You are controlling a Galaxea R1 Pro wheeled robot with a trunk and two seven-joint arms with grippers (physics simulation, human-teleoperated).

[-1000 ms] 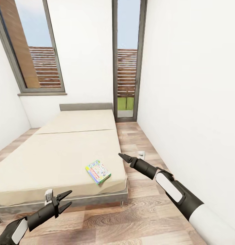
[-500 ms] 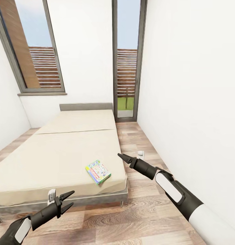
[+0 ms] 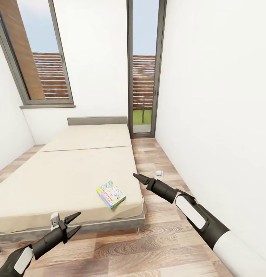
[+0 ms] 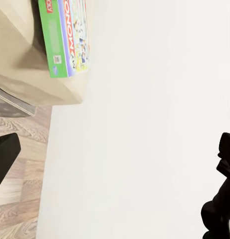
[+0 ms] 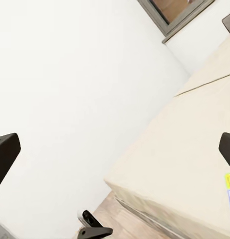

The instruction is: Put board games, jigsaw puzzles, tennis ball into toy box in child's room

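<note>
monopoly box [image 3: 111, 194] — flat on bed [image 3: 64, 173], near its front right corner; left gripper [image 3: 72, 224] & right gripper [image 3: 135, 176] both open, empty.

White walls [image 3: 210, 77], wood-plank floor [image 3: 156, 246], a tall window [image 3: 40, 54] and glazed door [image 3: 143, 69] showing daylight.

One Monopoly box [image 3: 111, 194] lies on one bed [image 3: 64, 173]. Two tools are in view, the left tool [image 3: 73, 224] and the right tool [image 3: 137, 177]. There is one window [image 3: 37, 54] and one tall glass door [image 3: 143, 69].
</note>
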